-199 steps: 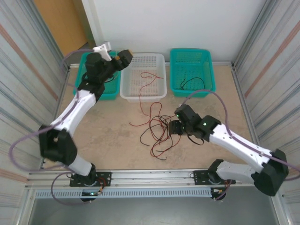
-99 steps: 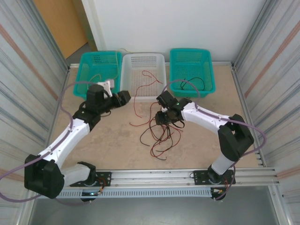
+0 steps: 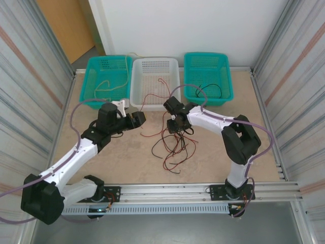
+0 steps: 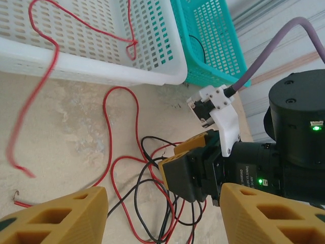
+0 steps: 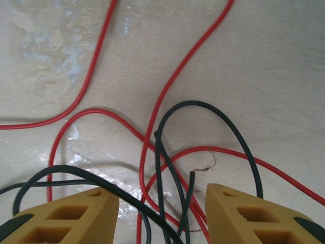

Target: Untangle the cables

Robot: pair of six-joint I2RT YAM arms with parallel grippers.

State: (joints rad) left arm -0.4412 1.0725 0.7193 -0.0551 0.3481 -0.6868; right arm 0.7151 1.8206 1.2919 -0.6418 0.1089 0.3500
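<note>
Right tool [image 5: 162, 213] spread low over the tangled red and black cables [image 3: 171, 142] on the bench [image 3: 127, 158], likely to pick one strand; left tool [image 3: 138, 118] also spread, empty, facing it.

from above i see a pale, mottled beige counter [image 3: 127, 162] boxed in by ribbed grey metal walls on the left [image 3: 30, 101] and right [image 3: 299, 76]. a plain white wall [image 3: 203, 25] closes the far side, with an orange-brown panel [image 3: 66, 25] beside it. a metal rail [image 3: 167, 190] lines the near edge. the light is even.
</note>
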